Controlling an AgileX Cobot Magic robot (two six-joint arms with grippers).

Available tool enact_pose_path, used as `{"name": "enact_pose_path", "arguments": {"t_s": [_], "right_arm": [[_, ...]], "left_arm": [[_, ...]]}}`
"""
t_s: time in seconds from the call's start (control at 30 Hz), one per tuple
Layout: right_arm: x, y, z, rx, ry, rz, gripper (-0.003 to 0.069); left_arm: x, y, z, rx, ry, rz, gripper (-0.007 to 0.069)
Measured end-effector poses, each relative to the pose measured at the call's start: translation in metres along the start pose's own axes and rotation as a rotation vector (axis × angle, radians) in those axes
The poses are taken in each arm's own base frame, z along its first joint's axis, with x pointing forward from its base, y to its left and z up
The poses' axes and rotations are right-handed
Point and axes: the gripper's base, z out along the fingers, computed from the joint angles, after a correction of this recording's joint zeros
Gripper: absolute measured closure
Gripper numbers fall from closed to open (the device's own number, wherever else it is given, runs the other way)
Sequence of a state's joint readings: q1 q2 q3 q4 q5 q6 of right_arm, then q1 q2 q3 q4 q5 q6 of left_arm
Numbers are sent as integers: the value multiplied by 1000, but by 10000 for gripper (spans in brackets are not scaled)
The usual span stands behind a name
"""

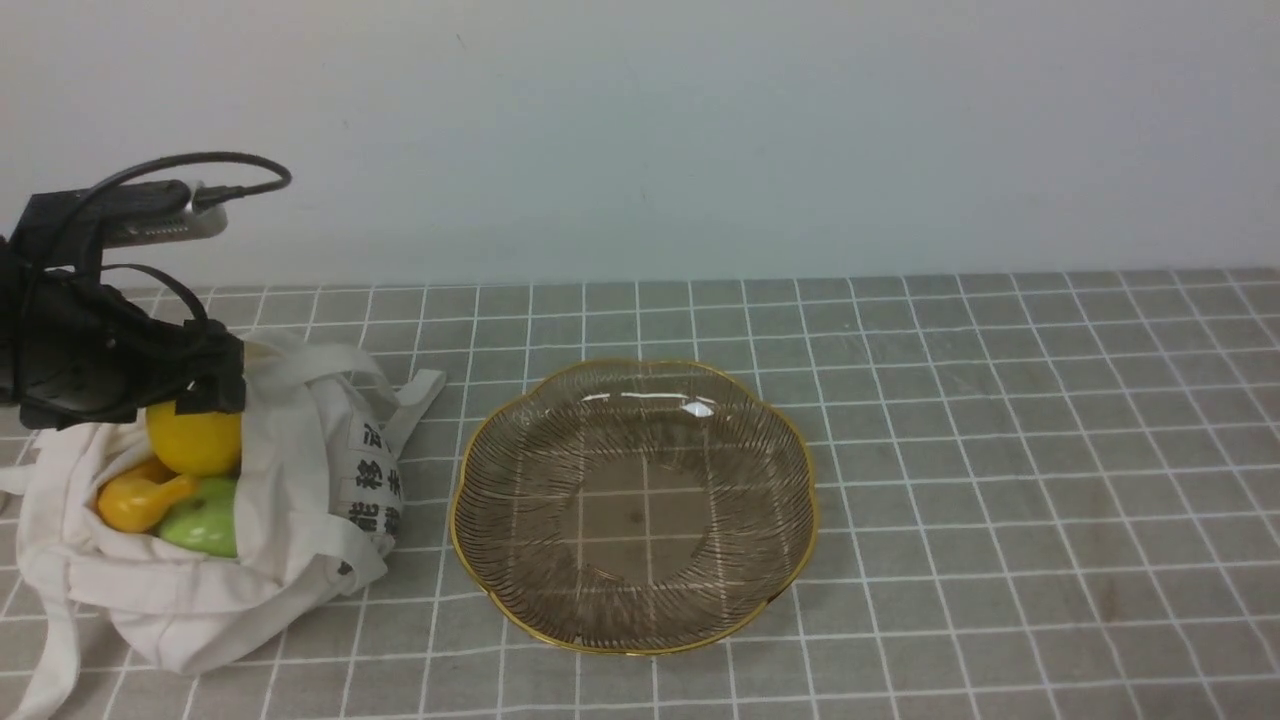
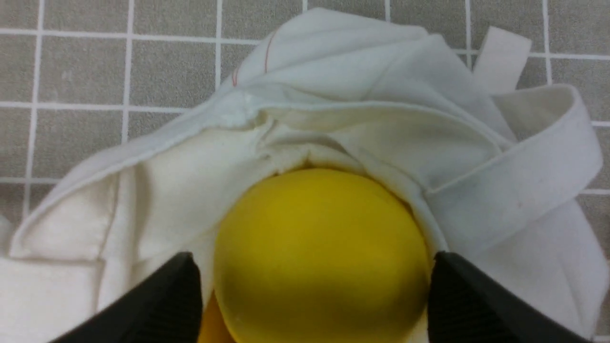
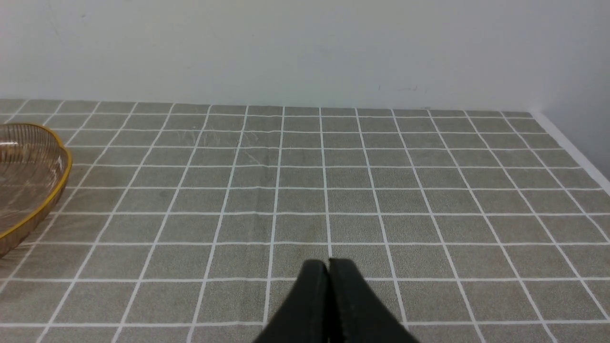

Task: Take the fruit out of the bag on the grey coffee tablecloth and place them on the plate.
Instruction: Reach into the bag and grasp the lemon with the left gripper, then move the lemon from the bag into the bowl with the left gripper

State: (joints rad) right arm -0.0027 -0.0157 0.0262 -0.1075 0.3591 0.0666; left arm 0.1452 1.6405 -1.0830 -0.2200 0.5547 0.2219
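Note:
The off-white bag [image 1: 290,470] lies open at the left on the grey checked tablecloth [image 1: 1000,450]. In its mouth are the yellow lemon [image 1: 195,440], an orange-yellow curved piece [image 1: 140,498] and a light green round fruit [image 1: 205,520]. My left gripper [image 1: 200,395] reaches into the bag's mouth. In the left wrist view its black fingers [image 2: 457,295] stand on either side of the lemon [image 2: 324,238], still open, with bag cloth [image 2: 362,124] behind. The empty glass plate [image 1: 480,470] sits right of the bag. My right gripper [image 3: 329,262] is shut and empty, low over bare cloth.
A white wall rises behind the table. The tablecloth's right edge [image 3: 572,147] shows in the right wrist view, and the plate's gold rim [image 3: 59,186] is at that view's edge. Bag straps [image 1: 60,640] trail toward the front left.

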Motion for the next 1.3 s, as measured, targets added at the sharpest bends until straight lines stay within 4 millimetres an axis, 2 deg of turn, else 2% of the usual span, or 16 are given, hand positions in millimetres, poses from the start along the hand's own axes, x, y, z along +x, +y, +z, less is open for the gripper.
{"name": "enact_pose_path", "arguments": {"t_s": [0.1,0.33,0.57,0.67,0.73,0.77,0.8,0.9,0.97,1.0,1.03,1.1,1.2,1.3], "right_arm": [[0,0,0,0,0,0,673],[0,0,0,0,0,0,673],[0,0,0,0,0,0,673],[0,0,0,0,0,0,673],[0,0,0,0,0,0,673],[0,0,0,0,0,0,673],[0,0,0,0,0,0,673],[0,0,0,0,0,0,673],[0,0,0,0,0,0,673],[0,0,0,0,0,0,673],[0,0,0,0,0,0,673],[0,0,0,0,0,0,673],[0,0,0,0,0,0,673],[0,0,0,0,0,0,673]], "left_arm": [[0,1,3,-8,0,10,179],[-2,-1,-3,10,18,-2,178],[-9,-6,-37,24,-39,2,178],[-8,-10,-53,40,-54,-3,178],[-5,-17,-71,90,-61,-33,178],[-5,-17,-72,91,-61,-32,178],[-3,-25,-83,131,-70,-32,178],[-1,-53,-98,240,-90,34,178],[1,-75,-101,320,-97,98,178],[4,-93,-101,381,-96,160,178],[4,-95,-101,385,-94,173,178],[11,-128,-92,481,-74,297,178],[20,-158,-75,532,-35,405,178],[25,-177,-52,534,-21,447,178]]}}
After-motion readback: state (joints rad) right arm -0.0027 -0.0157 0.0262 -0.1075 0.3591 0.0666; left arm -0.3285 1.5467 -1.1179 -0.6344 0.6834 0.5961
